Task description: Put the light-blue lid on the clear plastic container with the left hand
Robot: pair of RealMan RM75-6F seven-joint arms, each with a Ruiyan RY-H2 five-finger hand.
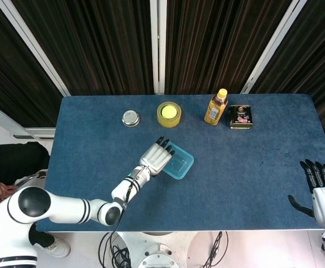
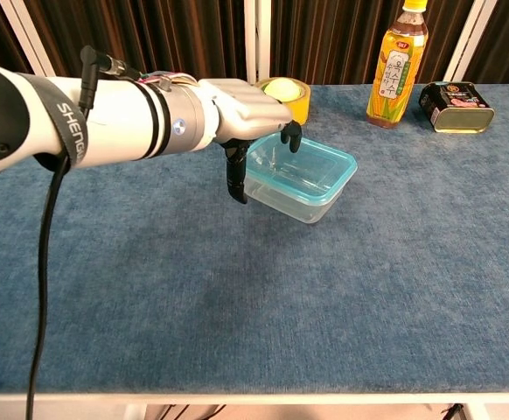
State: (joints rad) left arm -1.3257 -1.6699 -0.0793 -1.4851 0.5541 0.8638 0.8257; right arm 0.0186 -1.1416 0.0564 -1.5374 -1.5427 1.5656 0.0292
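Head and chest views of a two-armed robot at a blue-covered table (image 1: pixel 252 167). The left hand (image 2: pixel 246 109) reaches out over the near-left end of the clear plastic container (image 2: pixel 300 177), palm down, its dark fingertips (image 2: pixel 291 136) bent down onto the light-blue lid (image 2: pixel 333 162); the thumb hangs down just outside the container's left wall. The lid lies on top of the container, its rim following the container's rim on the sides that show; whether it is pressed fully home cannot be told. The hand grips nothing, fingers apart and only lightly curved. In the head view the same hand (image 1: pixel 155 157) covers the left end of the container (image 1: pixel 179 162), which sits near the middle of the table. The right hand (image 1: pixel 320 190) is held in the air at the table's near right edge, well apart from the container, palm up and fingers spread, holding nothing. Along the far edge stand, from left to right, a small round silver tin (image 1: pixel 130 118), a yellow tape roll (image 1: pixel 168 114) with a yellow ball in its hole, an orange drink bottle (image 1: pixel 215 108) and a dark can (image 1: pixel 240 116) lying on its side
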